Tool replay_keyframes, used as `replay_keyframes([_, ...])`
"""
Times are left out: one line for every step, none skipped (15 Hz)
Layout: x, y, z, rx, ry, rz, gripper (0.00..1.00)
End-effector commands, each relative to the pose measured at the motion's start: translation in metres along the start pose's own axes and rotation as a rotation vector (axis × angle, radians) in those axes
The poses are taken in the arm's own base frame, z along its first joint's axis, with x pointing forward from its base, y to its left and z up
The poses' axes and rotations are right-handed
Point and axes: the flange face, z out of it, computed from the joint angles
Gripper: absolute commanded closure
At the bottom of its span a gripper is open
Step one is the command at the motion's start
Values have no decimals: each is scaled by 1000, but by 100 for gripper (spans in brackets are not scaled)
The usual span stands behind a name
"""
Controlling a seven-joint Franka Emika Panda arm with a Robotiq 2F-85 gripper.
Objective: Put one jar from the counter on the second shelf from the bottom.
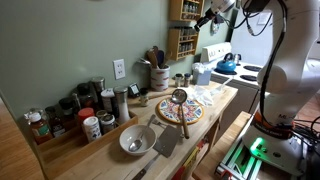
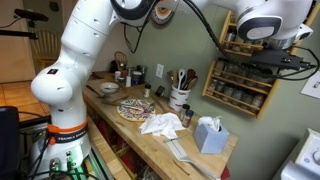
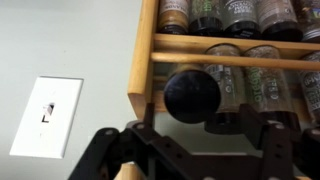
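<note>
Step in hand, as I read it: placement at the rack, with the carry off the counter (image 1: 95,160) done. Exterior view: gripper (image 1: 207,17) sits high at upper right, against the wooden spice rack (image 1: 183,32) on the wall. It's too small there to see the jaws or any jar. Other jars and bottles (image 1: 70,110) stand at the counter's left end. Exterior view from the opposite end: the arm head covers the rack's upper right corner. The second shelf from the bottom (image 2: 240,86) seems to lie lower, no fingers visible. Only the wrist view gives detail: one jar (image 3: 192,93) has its lid toward the camera at a tier's left end, just beside the rack's side post. Upright jars stand to its right, with another row above. Finger linkages fill the bottom edge, and the jaws are open, not clamping the jar. Can't count tiers here either. Next move calls for: verify the tier, seat the jar behind the rail, back straight out without snagging neighbours.
</note>
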Motion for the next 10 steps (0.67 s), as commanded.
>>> replay_keyframes([2, 6, -3, 11, -25, 1, 0])
replay_keyframes([2, 6, -3, 10, -25, 0, 0])
replay_keyframes([2, 6, -3, 9, -31, 1, 0])
replay_keyframes([0, 6, -4, 9, -43, 6, 0])
replay_keyframes([-4, 7, -6, 4, -77, 15, 0])
replay_keyframes([-7, 9, -8, 5, -105, 20, 0])
replay_keyframes([-14, 11, -12, 7, -147, 32, 0])
replay_keyframes([-19, 13, -13, 8, -178, 40, 0])
replay_keyframes([-25, 15, -16, 23, -207, 50, 2])
replay_keyframes([-28, 16, -16, 32, -220, 55, 4])
